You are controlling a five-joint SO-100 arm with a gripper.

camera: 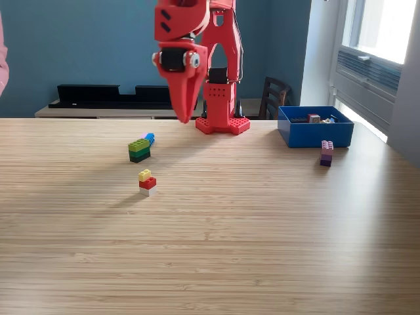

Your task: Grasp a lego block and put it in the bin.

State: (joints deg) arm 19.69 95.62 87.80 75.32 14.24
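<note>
In the exterior view my red gripper (184,117) hangs above the table with its jaws together and nothing in them, up and to the right of a green and blue lego stack (140,149). A yellow, red and white stack (147,183) stands nearer the camera. A pink and purple stack (326,153) stands just in front of the blue bin (315,133) on the right, which holds several blocks.
The arm's red base (222,123) sits at the table's far edge. A long black tray (125,96) lies on a sideboard behind. A dark chair (275,97) stands behind the bin. A person's pink sleeve (2,65) shows at the left edge.
</note>
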